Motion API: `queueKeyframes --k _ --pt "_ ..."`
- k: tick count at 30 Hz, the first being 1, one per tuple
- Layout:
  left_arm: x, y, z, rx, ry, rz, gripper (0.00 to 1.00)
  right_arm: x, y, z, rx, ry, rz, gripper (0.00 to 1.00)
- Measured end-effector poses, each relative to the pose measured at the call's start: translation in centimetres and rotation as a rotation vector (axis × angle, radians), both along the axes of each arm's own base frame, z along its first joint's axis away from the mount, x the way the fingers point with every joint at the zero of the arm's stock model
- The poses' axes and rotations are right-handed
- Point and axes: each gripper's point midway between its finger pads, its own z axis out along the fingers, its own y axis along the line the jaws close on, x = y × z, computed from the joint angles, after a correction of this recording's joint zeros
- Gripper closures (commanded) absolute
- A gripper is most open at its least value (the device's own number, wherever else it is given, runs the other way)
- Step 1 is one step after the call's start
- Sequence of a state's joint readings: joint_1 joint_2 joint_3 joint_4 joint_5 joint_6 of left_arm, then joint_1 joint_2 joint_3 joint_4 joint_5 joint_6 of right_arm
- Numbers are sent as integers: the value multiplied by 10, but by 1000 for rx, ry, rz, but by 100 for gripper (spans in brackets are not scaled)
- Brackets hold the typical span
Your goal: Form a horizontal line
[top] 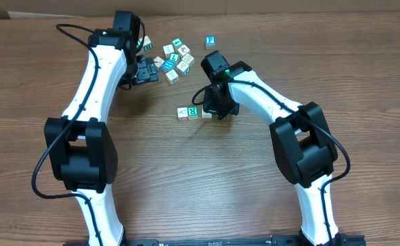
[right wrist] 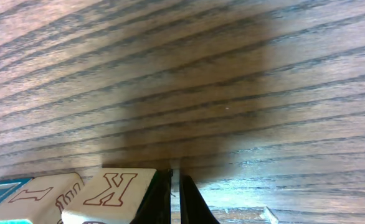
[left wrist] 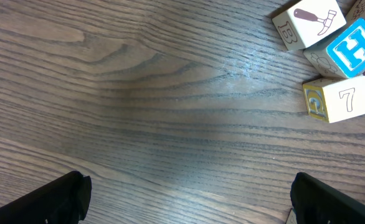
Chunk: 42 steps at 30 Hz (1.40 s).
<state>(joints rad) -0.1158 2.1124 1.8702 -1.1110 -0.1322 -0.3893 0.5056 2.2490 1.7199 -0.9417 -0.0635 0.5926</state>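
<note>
Wooden cubes (top: 192,111) lining up on surface (top: 200,178); right fingers (right wrist: 175,198) closed, nudging row's end cube square; left fingers (left wrist: 189,199) hanging open by loose pile (top: 176,60), empty

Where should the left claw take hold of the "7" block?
Probably from above, pinching two opposite side faces of the "7" block. It lies flat on the table at the pile's edge, its near and left sides free. The "H" block crowds its far side, so avoid closing across that.
</note>
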Motion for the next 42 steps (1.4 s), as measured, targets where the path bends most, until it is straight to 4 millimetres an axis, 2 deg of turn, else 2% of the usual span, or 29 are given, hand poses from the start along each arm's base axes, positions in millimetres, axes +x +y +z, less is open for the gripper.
queueKeyframes --k 42 --pt "0 0 0 0 0 0 0 -1 8 1 42 2 45 96"
